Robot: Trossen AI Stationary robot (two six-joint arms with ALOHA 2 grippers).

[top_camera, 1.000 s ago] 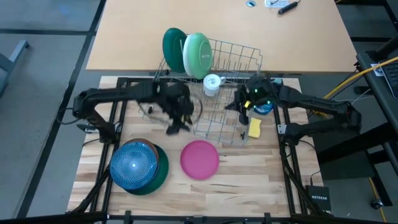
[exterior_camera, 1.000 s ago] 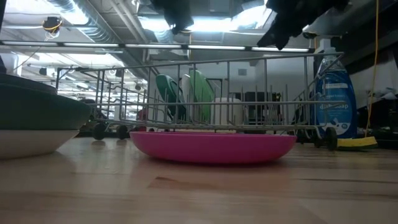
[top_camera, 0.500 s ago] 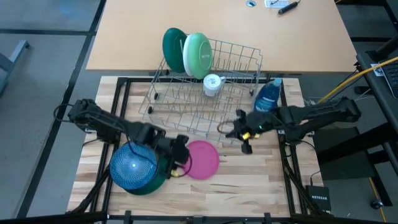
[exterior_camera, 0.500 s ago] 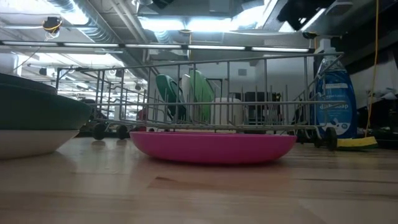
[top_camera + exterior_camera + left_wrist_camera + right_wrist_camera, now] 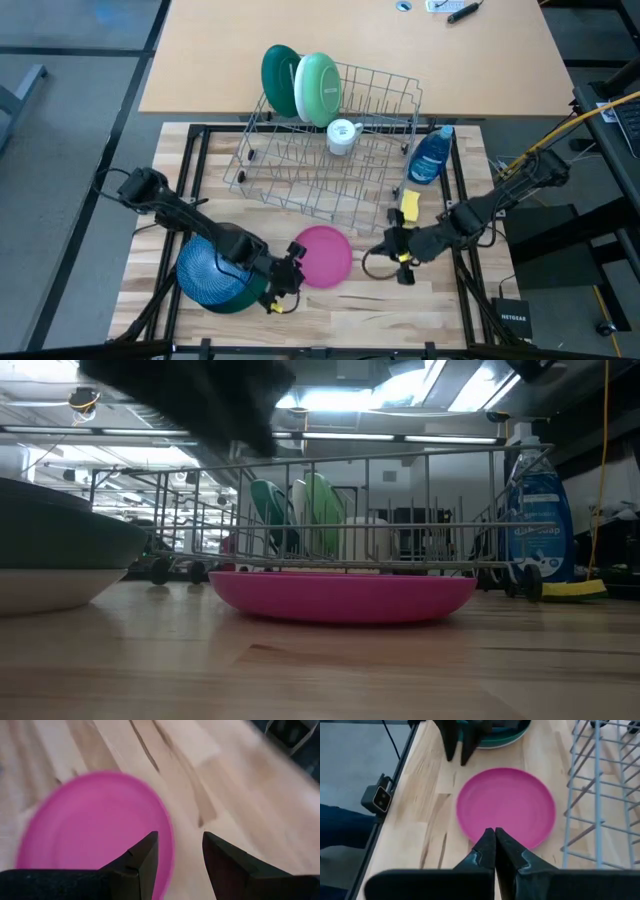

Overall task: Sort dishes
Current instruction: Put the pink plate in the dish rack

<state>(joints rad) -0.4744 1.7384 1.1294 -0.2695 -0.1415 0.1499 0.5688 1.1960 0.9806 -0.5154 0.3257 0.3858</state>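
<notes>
Pink plate is flanked — left gripper, jaws apart, is nearest; right gripper, jaws together, is opposite.

The tall blue plastic soap bottle, standing at about 3 o'clock in the low view just beside the wire rack, carries a pale label whose wording appears to read "dish soap"; the smaller print around it is too fine to make out. In the high view, a small flat black box on the floor at about 4 o'clock beyond the wooden table's edge bears white lettering that looks like "NETGEAR". Nothing else legible shows: the papers at 12 o'clock on the tan tabletop are too small to read, and no numbers or signs can be read.
</notes>
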